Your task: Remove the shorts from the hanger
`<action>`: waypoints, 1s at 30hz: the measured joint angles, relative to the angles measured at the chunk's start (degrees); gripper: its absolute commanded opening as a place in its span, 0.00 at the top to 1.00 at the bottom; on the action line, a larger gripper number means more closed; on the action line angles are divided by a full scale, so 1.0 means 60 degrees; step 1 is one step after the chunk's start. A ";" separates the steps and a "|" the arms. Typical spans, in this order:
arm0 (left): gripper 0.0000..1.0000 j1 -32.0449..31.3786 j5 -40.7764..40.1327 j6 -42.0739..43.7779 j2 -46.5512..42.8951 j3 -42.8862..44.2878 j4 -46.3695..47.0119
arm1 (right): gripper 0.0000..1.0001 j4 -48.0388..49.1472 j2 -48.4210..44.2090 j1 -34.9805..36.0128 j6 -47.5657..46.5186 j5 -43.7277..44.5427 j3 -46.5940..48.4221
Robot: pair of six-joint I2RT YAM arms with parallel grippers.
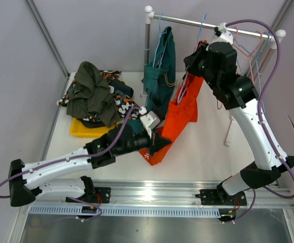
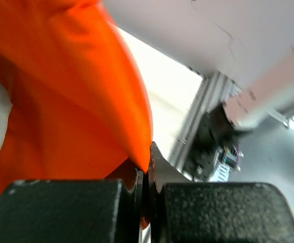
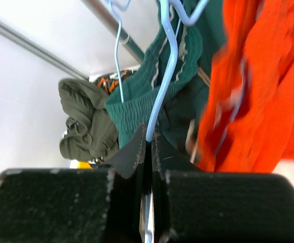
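Observation:
Bright orange shorts (image 1: pixel 183 115) hang slanting from the rack toward the table. My left gripper (image 1: pixel 156 144) is shut on their lower hem, which also shows in the left wrist view (image 2: pixel 86 91) pinched between the pads. My right gripper (image 1: pixel 193 62) is up by the rod, shut on a thin light blue hanger wire (image 3: pixel 163 86). Teal shorts (image 1: pixel 162 68) hang on the rod to the left and show behind that wire (image 3: pixel 147 86). Olive-grey shorts (image 1: pixel 90 93) lie on camouflage shorts (image 1: pixel 120 104) in a pile at left. A dark pair (image 1: pixel 121 87) is mostly hidden there.
The rack's rod (image 1: pixel 187 21) spans the back on white posts (image 1: pixel 147 35). Several empty pink and blue hangers (image 1: pixel 256 50) hang at its right end. A yellow tray (image 1: pixel 83 130) lies under the pile. Grey walls close in at left and back.

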 measured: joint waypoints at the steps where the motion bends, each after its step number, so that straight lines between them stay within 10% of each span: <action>1: 1.00 -0.0375 -0.0248 -0.0029 -0.0339 -0.0342 -0.0011 | 1.00 -0.0051 0.0069 -0.0109 0.0018 -0.0062 0.0171; 11: 1.00 -0.1086 -0.2477 -0.0310 -0.0015 -0.0310 -0.0994 | 1.00 -0.0270 -0.0098 -0.0404 0.0448 -0.0452 0.0018; 23: 1.00 0.1472 -0.4047 0.0102 0.6765 0.9748 -0.4983 | 1.00 -0.0397 -0.3552 0.0572 0.2095 -0.1213 -0.3122; 30: 1.00 0.0237 -0.5421 0.0248 0.4630 0.8797 -0.6801 | 1.00 -0.0947 -0.3038 0.0488 0.1792 -0.0936 -0.1639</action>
